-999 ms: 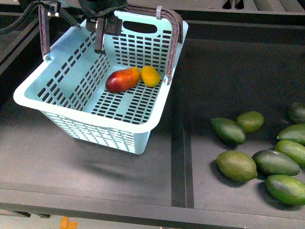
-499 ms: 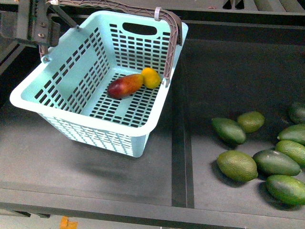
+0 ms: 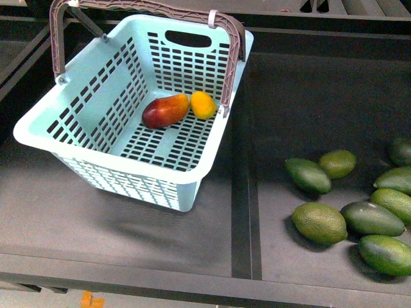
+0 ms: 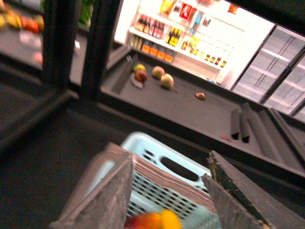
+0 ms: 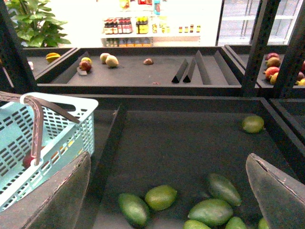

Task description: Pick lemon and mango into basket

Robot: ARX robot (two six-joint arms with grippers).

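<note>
The turquoise basket (image 3: 128, 168) stands on the left dark shelf with its brown-grey handle (image 3: 148, 6) arched over the far side. Inside on its slotted base lie the red-orange mango (image 3: 166, 110) and the yellow lemon (image 3: 203, 104), touching end to end. Neither gripper shows in the front view. My left gripper (image 4: 170, 156) is open above the basket (image 4: 143, 145), with the handle (image 4: 167, 177) seen between its fingers and the mango (image 4: 143, 222) and lemon (image 4: 169, 219) blurred below. My right gripper (image 5: 167, 157) is open and holds nothing, over the right shelf beside the basket (image 5: 57, 129).
Several dark green oval fruits (image 3: 321, 221) lie on the right shelf, also below the right gripper (image 5: 159, 196). A raised divider (image 3: 241, 192) runs between the two shelves. More shelves with fruit (image 5: 107, 59) stand behind.
The left arm has pulled up and left, out of the front view. The basket shifted slightly left and the mango rocked inside it.
</note>
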